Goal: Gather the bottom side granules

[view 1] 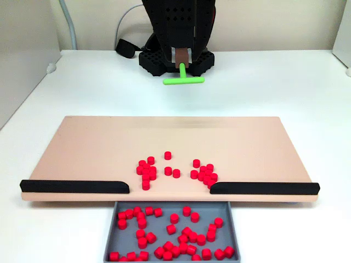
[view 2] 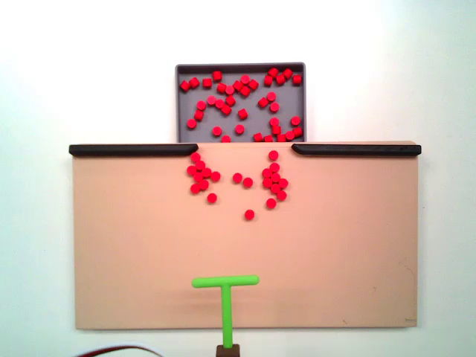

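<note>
Granules [view 1: 175, 171] lie loose on the tan board [view 1: 82, 148], grouped in two clusters with a few singles between them, beside the gap that separates the two black rails [view 1: 74, 187]. In a fixed view, the same granules [view 2: 238, 181] sit just below that gap, and more red pellets fill the grey tray [view 2: 178, 104] directly beyond it. Gripper [view 1: 181, 64] stands at the far edge of the board, well apart from the granules, with about half the depth of the board bare between them. Its fingers are clamped on the stem of the green T-shaped tool [view 2: 225, 297], crossbar pointing toward the granules. The crossbar hangs over the near part of the board in that view, touching no pellet.
</note>
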You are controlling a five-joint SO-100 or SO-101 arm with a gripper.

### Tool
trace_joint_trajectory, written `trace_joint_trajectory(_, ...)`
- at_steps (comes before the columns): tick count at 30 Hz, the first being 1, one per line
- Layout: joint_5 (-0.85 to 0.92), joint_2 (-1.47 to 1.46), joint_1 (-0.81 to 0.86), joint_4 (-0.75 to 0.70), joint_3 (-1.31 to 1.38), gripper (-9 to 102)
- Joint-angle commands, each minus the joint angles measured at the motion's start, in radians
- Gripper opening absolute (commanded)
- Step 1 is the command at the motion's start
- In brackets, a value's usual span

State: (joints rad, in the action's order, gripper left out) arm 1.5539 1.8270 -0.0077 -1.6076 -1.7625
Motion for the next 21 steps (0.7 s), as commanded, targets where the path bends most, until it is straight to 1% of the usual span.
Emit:
trace_joint_trajectory(1,-0.012,0.034,0.0,0.005,0.025,0)
trace_joint_trajectory(21,-0.044,0.043,-0.002,0.005,0.011,0)
